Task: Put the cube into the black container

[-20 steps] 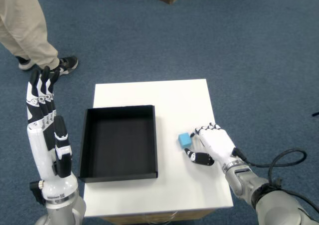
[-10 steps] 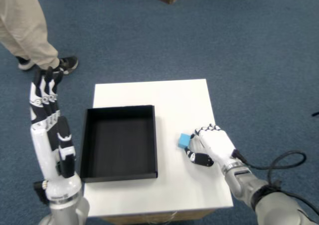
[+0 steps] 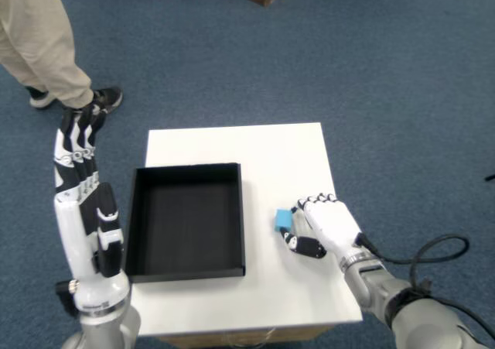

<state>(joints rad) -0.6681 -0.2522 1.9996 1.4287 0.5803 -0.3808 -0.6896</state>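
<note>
The small blue cube rests on the white table, just right of the black container. My right hand lies on the table against the cube's right side. Its curled fingertips touch the cube's far right corner and the thumb presses at its near side, so the cube is pinched between them. The container is a shallow, empty black tray with its right wall a short gap from the cube.
My left hand is raised upright, fingers straight, beside the table's left edge. A person's legs and shoes stand on the blue carpet at the upper left. A black cable trails from my right forearm.
My right hand has slid slightly left and closed in on the cube, which has shifted a little toward the container. The left hand has drifted a bit to the right.
</note>
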